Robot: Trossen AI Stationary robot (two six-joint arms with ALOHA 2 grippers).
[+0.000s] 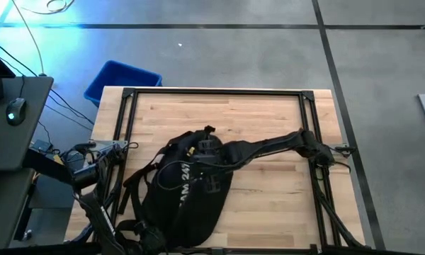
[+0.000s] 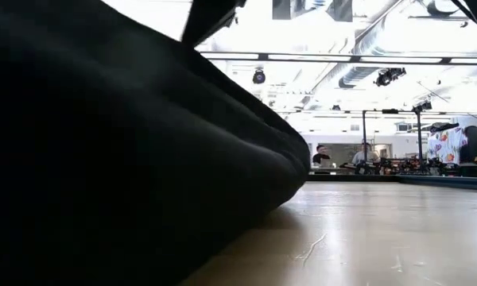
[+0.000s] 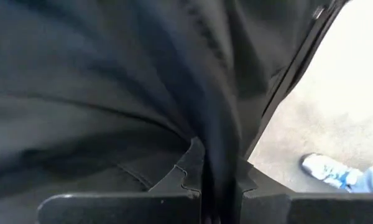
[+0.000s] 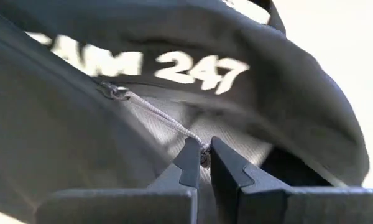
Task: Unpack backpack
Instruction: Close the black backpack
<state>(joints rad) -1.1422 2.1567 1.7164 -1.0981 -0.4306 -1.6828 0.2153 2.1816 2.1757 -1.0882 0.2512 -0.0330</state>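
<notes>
- Large black soft fabric backpack [image 1: 184, 191] lay on the pale wooden tabletop [image 1: 269, 127], toward the near left part, white lettering facing up; straps lay loose along its left side.
- Right gripper [image 4: 202, 163] was clamped tight on a thin grey zipper pull cord [image 4: 158, 115], fingertips pinching the knot at the cord's end; the cord ran taut to a small metal zipper slider [image 4: 115, 92] just under the lettering.
- Left gripper [image 3: 214, 186] was pinched closed on a fold of the black fabric, apparently bracing the bag; from above, its exact spot was hard to pick out among the straps.
- Risk: the cord is thin and slick-looking, so it could slip out of the fingertips if pulled off-line from the zip track.
- Risk: soft fabric may bunch ahead of the slider and jam it; the whole bag could drag across the smooth wood if the left hold gave way.
- Risk: loose straps could snag an arm.
- Materials: woven matte nylon-like shell, limp and creased; braided cord; shiny metal slider; hard dark plastic fingers.
- Blue plastic bin [image 1: 120, 81] sat off the table's far left corner, on the floor.
</notes>
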